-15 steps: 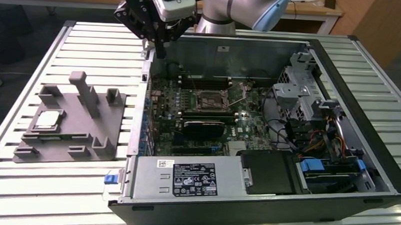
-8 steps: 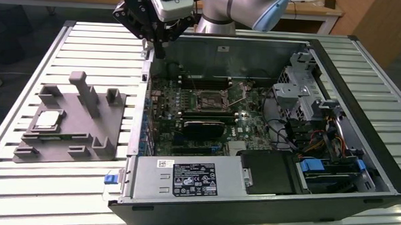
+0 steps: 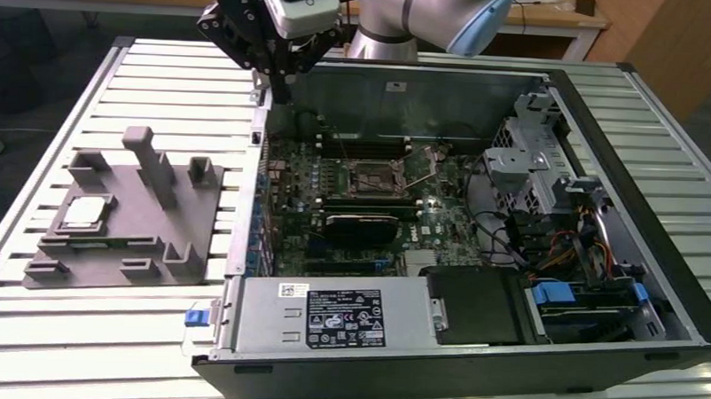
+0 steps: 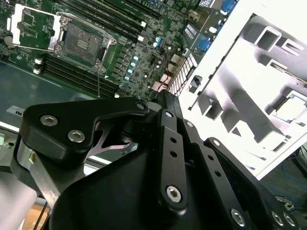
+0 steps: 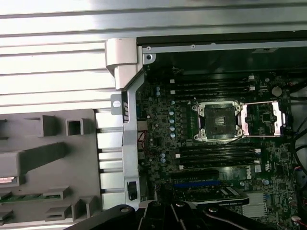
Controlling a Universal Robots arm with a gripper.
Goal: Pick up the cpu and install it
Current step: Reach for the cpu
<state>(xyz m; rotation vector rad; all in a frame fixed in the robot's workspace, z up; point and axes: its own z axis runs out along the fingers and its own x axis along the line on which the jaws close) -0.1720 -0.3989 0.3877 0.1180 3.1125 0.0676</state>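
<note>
1. In the exterior view, the slatted tabletop carries an open case across its middle and toward the exterior view's right edge. A grey fixture lies near the exterior view's left edge.
2. In the same view, the cpu lies flat in a recess of the fixture, silver side up. It sits by the fixture's edge farthest from the case.
3. The gripper hangs above the case's far corner on the exterior view's left. It is well apart from the cpu, and we cannot tell how wide the claw stands.
4. The socket sits on the board inside the case, toward its far wall, and its frame is swung up.
5. In the second wrist view, the gripper takes up the foreground as black linked bars. How far the claw is open is hidden here, and we see nothing in its hold.
6. Beyond it we see the socket, bare, with its plate folded back beside it.
7. The fixture glares white outside the case wall, and the cpu rests in its recess.
8. In the first wrist view, the gripper shows as a dark rim.
9. The socket lies open with its plate just beside it. The fixture lies on the tabletop outside the case.
</note>
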